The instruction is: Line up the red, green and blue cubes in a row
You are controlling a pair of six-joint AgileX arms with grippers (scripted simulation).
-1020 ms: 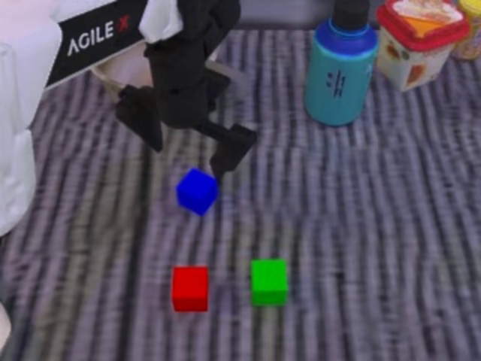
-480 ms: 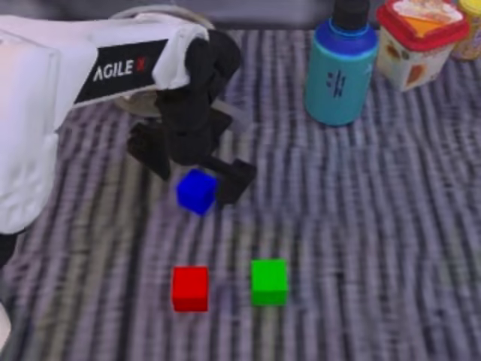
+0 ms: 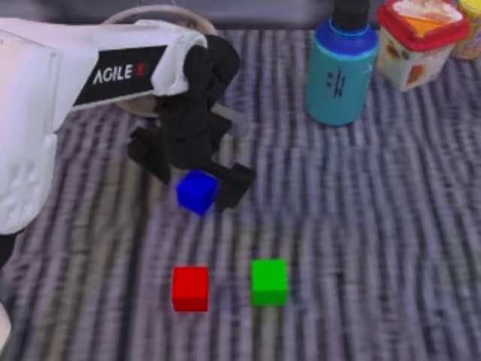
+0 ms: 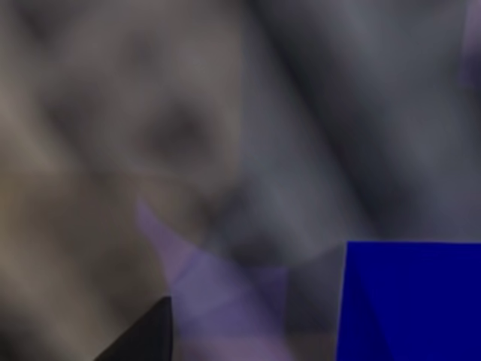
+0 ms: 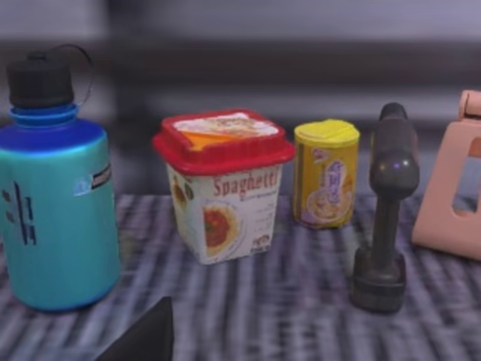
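The blue cube (image 3: 197, 191) sits left of centre on the striped cloth, turned at an angle. My left gripper (image 3: 194, 188) is open and low over it, one dark finger on each side. In the left wrist view the blue cube (image 4: 413, 301) fills one corner, and one fingertip (image 4: 146, 338) shows apart from it. The red cube (image 3: 190, 287) and the green cube (image 3: 269, 281) lie side by side nearer the front edge. My right arm is outside the top view. Its wrist view shows one fingertip (image 5: 146, 338) over bare cloth, holding nothing.
A teal bottle (image 3: 340, 71) with a black cap stands at the back, right of centre. A red-lidded spaghetti tub (image 3: 419, 41) is beside it. Further right stand a yellow can (image 5: 325, 173), a dark power drill and a pink object (image 5: 451, 188).
My left arm has swung in and come down, so its fingers now straddle the blue cube instead of hanging behind it. None of the cubes has moved.
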